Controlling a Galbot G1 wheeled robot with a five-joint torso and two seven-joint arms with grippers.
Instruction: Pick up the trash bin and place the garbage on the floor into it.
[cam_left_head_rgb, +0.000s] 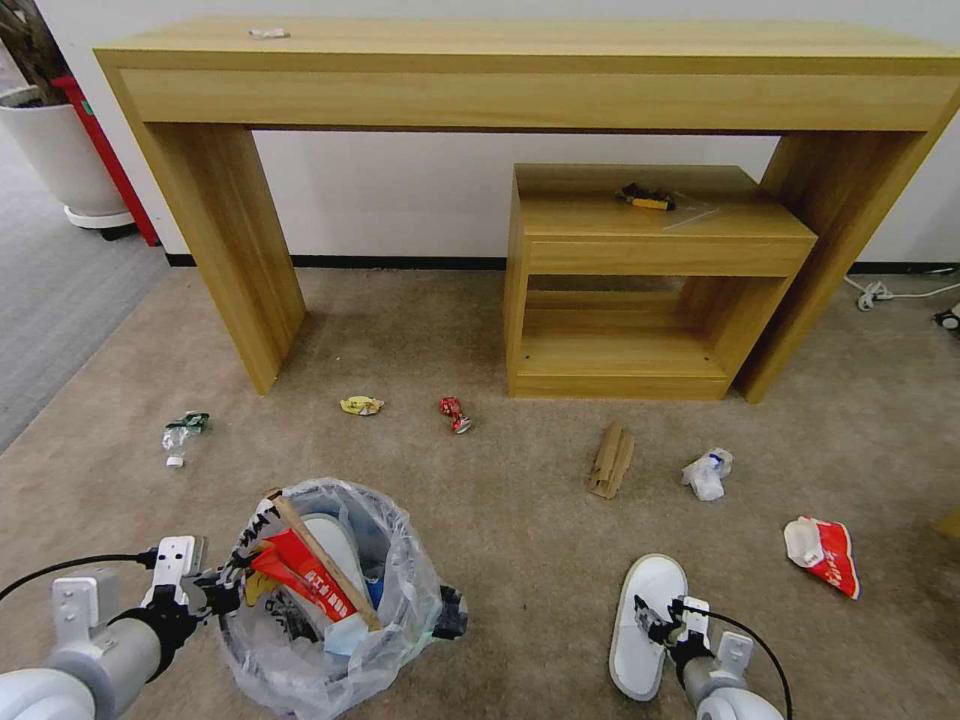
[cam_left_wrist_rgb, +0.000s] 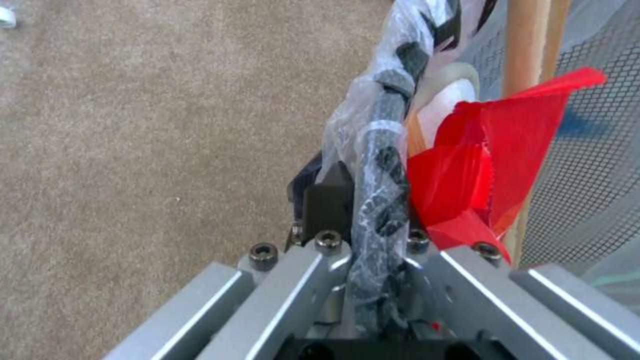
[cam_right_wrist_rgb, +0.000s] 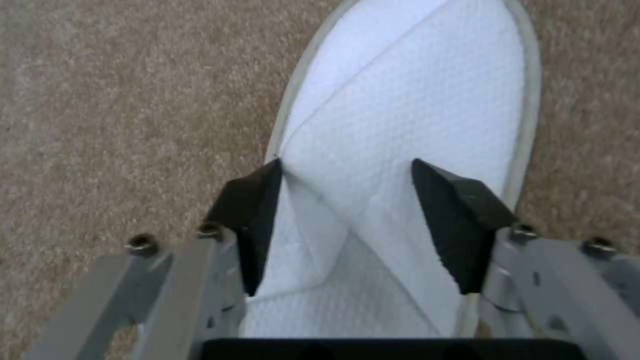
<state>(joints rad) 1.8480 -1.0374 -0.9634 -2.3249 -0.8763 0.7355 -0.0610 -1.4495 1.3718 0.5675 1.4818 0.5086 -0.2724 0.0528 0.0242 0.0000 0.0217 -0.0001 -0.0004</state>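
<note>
The left end effector (cam_left_head_rgb: 215, 590) is clamped on the rim of the bag-lined trash bin (cam_left_head_rgb: 330, 600), already holding red wrappers (cam_left_head_rgb: 305, 580), a wooden stick (cam_left_head_rgb: 325, 562) and a white slipper. The right end effector (cam_right_wrist_rgb: 347, 225) hangs with fingers spread wide astride a second white slipper (cam_left_head_rgb: 648, 625) on the beige carpet (cam_left_head_rgb: 520, 520). A cardboard strip (cam_left_head_rgb: 610, 460) lies near the low wooden shelf (cam_left_head_rgb: 640, 280).

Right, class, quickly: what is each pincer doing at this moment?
Left pincer: closed on the rim of the trash bin.
Right pincer: open, fingers either side of the white slipper on the floor, not yet gripping.
</note>
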